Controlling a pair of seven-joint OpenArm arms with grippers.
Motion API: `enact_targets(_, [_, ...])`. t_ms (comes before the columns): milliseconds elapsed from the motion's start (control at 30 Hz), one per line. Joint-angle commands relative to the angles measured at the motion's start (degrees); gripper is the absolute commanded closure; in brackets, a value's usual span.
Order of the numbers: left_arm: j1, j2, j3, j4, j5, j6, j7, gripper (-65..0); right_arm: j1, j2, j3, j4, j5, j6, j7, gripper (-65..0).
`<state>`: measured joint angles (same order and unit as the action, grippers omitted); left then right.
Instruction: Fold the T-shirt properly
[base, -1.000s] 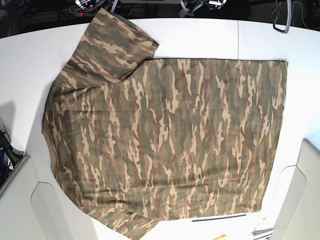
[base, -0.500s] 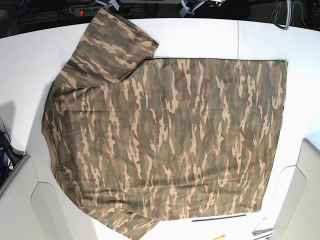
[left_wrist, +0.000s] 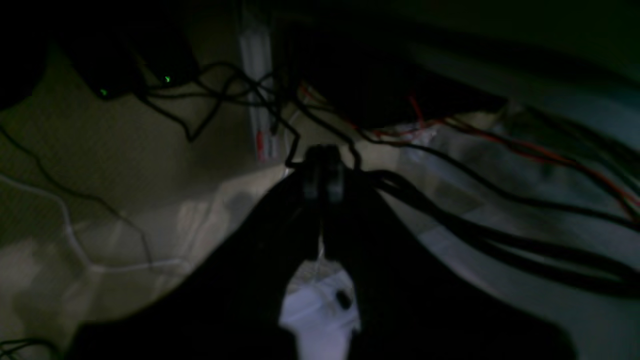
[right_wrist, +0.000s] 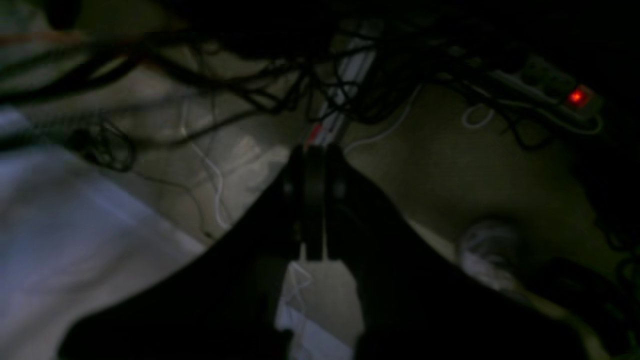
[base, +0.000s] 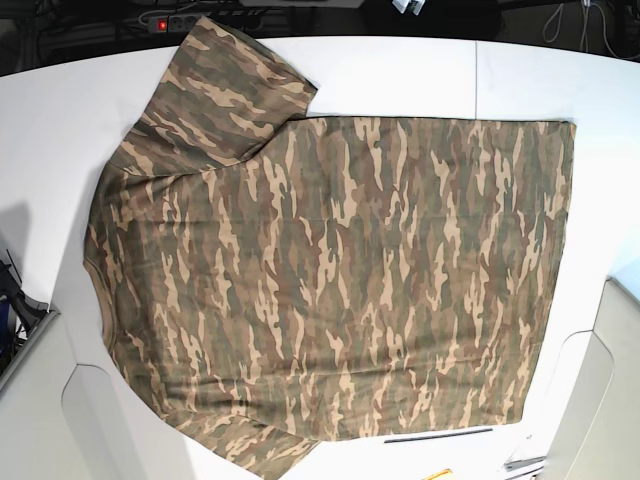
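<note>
on the white table (base: 400, 75) the camouflage t-shirt (base: 330, 280) lies flat; both claws closed, empty.

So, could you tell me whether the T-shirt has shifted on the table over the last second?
No. The T-shirt lies flat where it was; its upper sleeve meets the table's far edge at the same spot.

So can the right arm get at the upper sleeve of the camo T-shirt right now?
Probably yes. The sleeve lies flat and uncovered on the white table. The right gripper is shut, empty and pulled back over the floor cables, so it must open and come in first.
</note>
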<state>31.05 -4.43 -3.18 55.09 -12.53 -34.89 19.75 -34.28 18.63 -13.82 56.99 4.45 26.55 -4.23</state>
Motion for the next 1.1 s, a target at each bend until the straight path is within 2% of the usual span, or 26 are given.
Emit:
enact_targets(0, [2.25,-0.09,-0.63,2.21,-0.92,-0.96,0.79,0.0,-2.16,1.31,0.09,2.82,1.53,2.29,0.7,0.0])
enact_targets(100, [6.21,-0.55,-1.84,8.76,-3.69,-0.94,2.67,0.0,-6.95,4.33,0.09,10.4,4.59,5.4,-0.24,0.0])
enact_targets(267, [13.38,-0.5,-4.11,21.4,-5.33,-0.96,4.59,-1.8,-14.16,8.98,0.79,23.67,8.9,5.38,-4.24,0.0])
enact_targets(367, [17.64,-0.5,-5.49,28.44,-7.76,-0.94,6.03,-1.8,-17.99,10.43,2.97,31.1,10.84,5.38,-7.34,0.0])
enact_targets(467, [21.44,-0.52,-7.34,34.8,-9.7,-0.94,7.26,-1.8,-20.98,10.56,6.82,37.94,14.56,5.38,-12.37,0.0])
enact_targets(633, [26.93,-0.52,-11.74,44.35,-15.13,-1.01,10.01,-1.8,-23.87,10.54,13.86,47.06,24.04,5.42,-22.25,0.0])
enact_targets(767, [29.88,-0.5,-16.28,51.56,-19.61,-3.34,11.91,-3.4,-24.48,10.54,18.64,51.49,31.76,5.46,-28.72,0.0])
enact_targets(933, [30.05,-0.5,-21.99,58.23,-23.43,-3.32,14.16,-15.3,-24.28,9.66,24.72,55.84,36.7,5.46,-29.29,0.0])
enact_targets(1067, [29.7,-0.52,-25.68,62.6,-25.73,-3.32,14.16,-16.5,-21.05,8.61,28.87,57.55,37.13,5.4,-30.47,0.0])
